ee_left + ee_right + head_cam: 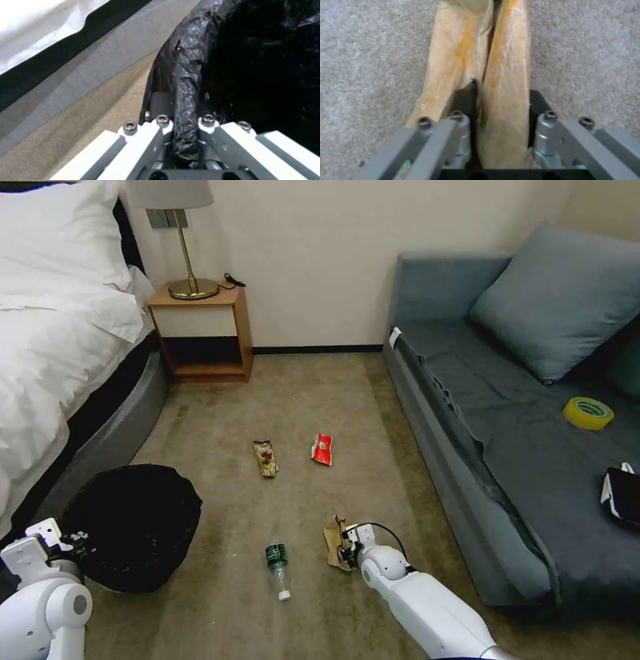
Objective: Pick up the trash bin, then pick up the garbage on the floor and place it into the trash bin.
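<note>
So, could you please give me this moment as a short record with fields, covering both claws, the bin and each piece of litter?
left claw: shut on the bag-covered rim of the trash bin, beside the bed
right claw: closing on the tan paper wrapper, low over the carpet
green-label bottle: lying on the carpet, between bin and wrapper
gold-brown snack wrapper: on the carpet, farther off
red snack packet: on the carpet beside it, apart
litter in bin: cannot tell, the inside is dark
</note>
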